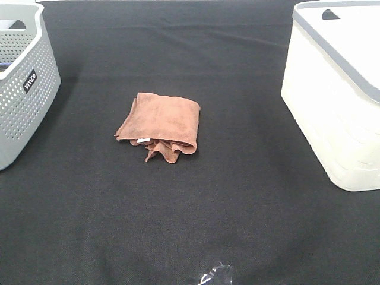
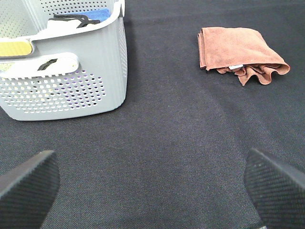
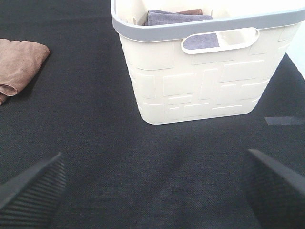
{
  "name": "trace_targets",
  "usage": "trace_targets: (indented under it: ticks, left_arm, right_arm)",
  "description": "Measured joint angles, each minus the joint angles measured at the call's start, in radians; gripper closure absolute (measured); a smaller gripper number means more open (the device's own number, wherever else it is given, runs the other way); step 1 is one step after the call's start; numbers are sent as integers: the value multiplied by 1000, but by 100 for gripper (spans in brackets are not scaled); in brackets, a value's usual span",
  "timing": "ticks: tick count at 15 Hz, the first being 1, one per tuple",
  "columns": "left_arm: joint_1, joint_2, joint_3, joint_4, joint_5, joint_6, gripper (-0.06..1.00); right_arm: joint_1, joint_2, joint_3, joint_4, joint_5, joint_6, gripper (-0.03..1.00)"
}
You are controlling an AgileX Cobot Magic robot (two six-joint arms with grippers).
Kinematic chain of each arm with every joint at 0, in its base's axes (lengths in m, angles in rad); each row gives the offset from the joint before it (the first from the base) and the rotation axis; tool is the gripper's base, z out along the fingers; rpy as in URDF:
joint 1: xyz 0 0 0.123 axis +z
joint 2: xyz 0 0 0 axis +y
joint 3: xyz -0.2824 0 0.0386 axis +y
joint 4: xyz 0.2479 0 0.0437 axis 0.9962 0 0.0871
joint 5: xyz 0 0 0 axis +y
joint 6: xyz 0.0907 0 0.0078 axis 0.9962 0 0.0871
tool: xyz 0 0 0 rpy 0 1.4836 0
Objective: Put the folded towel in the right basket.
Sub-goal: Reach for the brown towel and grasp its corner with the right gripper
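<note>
A folded brown towel (image 1: 160, 124) lies on the black cloth in the middle of the table. It also shows in the left wrist view (image 2: 240, 55) and at the edge of the right wrist view (image 3: 19, 64). The right basket (image 1: 338, 95) is cream with a grey rim and stands at the right; the right wrist view shows it (image 3: 200, 86) with a purple towel (image 3: 176, 19) inside. My left gripper (image 2: 152, 191) is open and empty, well short of the towel. My right gripper (image 3: 152, 191) is open and empty, in front of the cream basket. Neither arm shows in the exterior view.
A grey perforated basket (image 1: 24, 89) stands at the left and holds several items in the left wrist view (image 2: 62, 71). A scrap of clear plastic (image 1: 215, 275) lies near the front edge. A strip of tape (image 3: 283, 120) lies beside the cream basket.
</note>
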Motion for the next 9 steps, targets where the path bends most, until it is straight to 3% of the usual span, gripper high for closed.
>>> trace_targets:
  ticks: [9]
  left_arm:
    - [0, 0, 0, 0, 0, 0, -4]
  right_arm:
    - [0, 0, 0, 0, 0, 0, 1]
